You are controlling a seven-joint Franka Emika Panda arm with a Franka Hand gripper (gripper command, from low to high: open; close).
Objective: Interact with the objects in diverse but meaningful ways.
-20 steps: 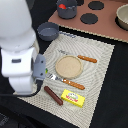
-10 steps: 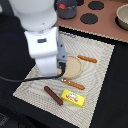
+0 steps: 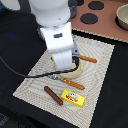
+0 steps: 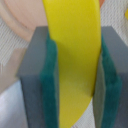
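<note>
The gripper point(image 4: 74, 75) is closed on the curved yellow banana point(image 4: 75, 55), which is clamped between the green pads point(image 4: 50, 85) with its long axis running across the finger length. In the exterior view the white arm hides the banana, above the beige round plate point(image 3: 75, 73) on the pale woven mat point(image 3: 102, 60). Near the plate lie an orange-handled knife point(image 3: 74, 84), a brown sausage point(image 3: 53, 95) and a yellow rectangular packet point(image 3: 72, 98). A grey pot point(image 3: 122, 17) stands well apart from the plate.
</note>
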